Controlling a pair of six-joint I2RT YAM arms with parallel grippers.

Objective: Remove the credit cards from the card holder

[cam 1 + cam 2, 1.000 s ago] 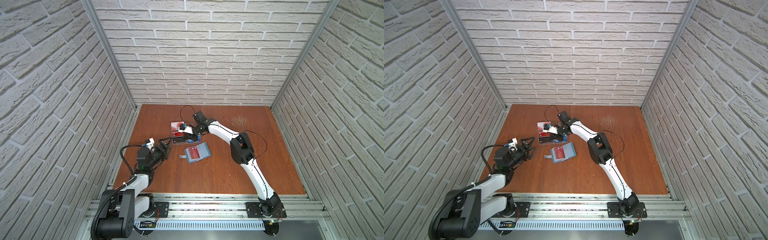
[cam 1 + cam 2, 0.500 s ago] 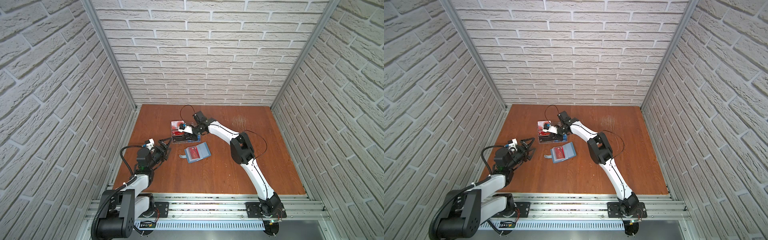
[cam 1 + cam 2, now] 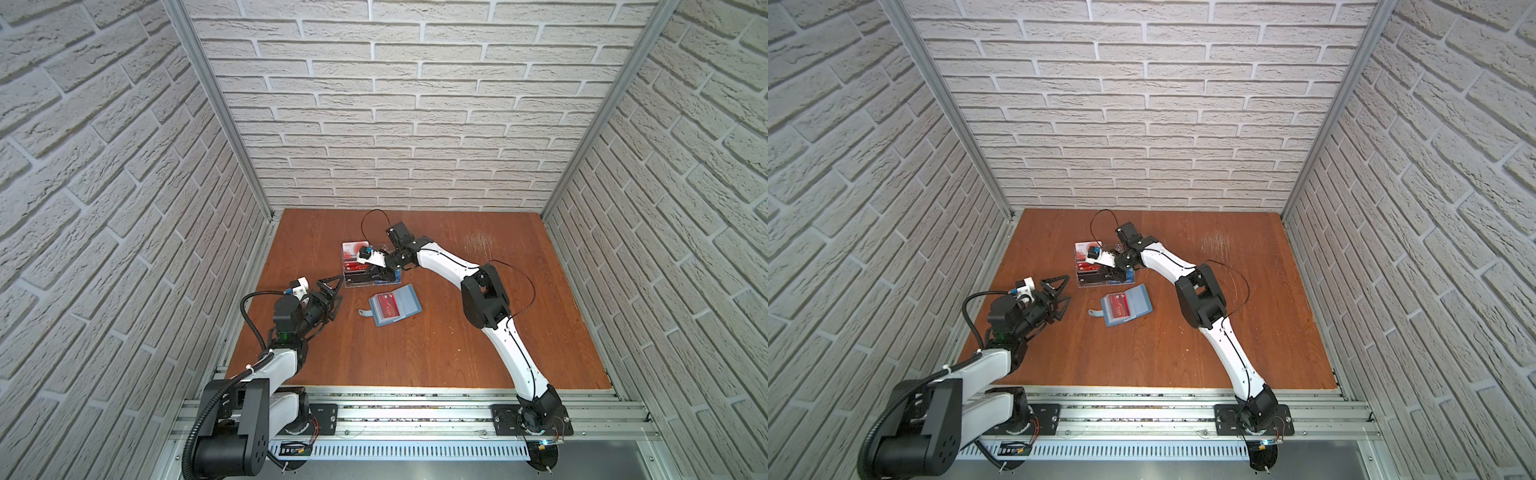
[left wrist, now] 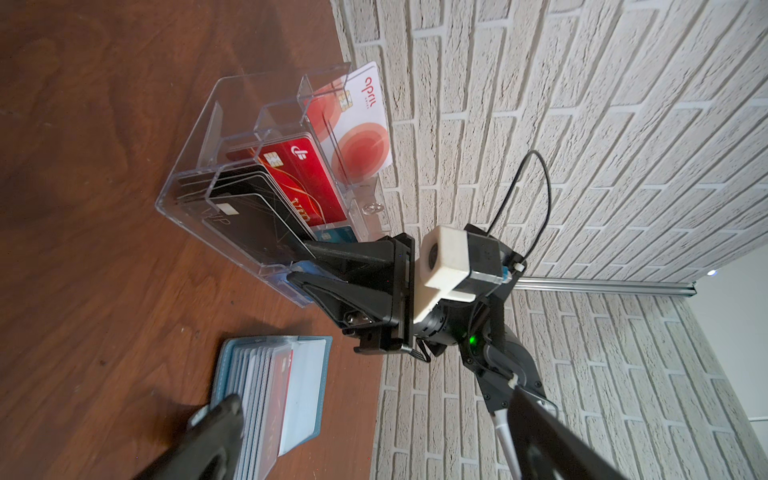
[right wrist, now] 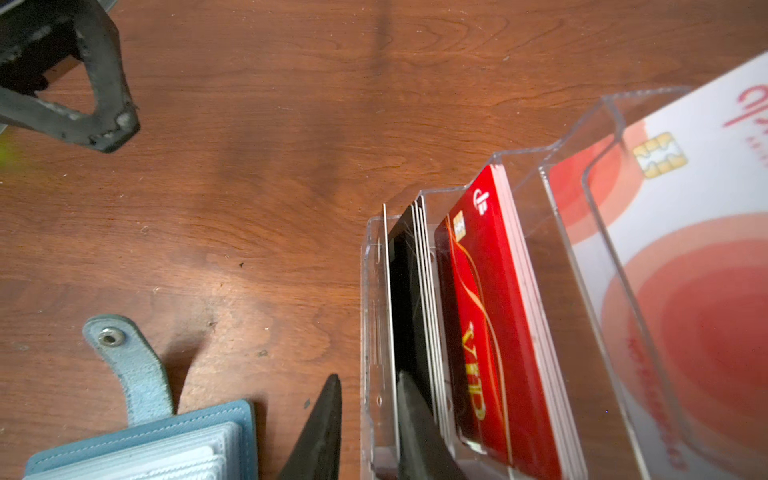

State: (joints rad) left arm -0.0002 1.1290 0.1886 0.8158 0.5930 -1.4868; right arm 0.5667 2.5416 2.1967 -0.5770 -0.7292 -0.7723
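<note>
**Rack well stocked, one red card left in the holder**

The slate-blue, book-like card holder (image 3: 405,303) lies open and flat on the brown wooden surface (image 3: 415,365), just in front of the clear acrylic compartment rack (image 5: 374,266). Its snap strap tab (image 5: 124,357) is spread to one side. One thin red plastic card (image 3: 385,307) shows in its sleeves. The other clear sleeves look empty in the left wrist view, though that is not certain.

The rack holds a stack of black cards (image 5: 405,291), one marked "VIP", and a stack of red cards (image 5: 478,311) with "VIP" in gold. Behind them stands a white card with red circles (image 4: 365,124) that reads "april".

The right gripper (image 5: 368,386) has its jaws a little apart. One finger is inside the front compartment beside the black cards and the other is outside the rack's wall, with no card visibly clamped. The left gripper (image 3: 334,293) is spread wide and empty, hovering apart from the holder.

Most of the job looks done; at least the red card remains to be pulled.
</note>
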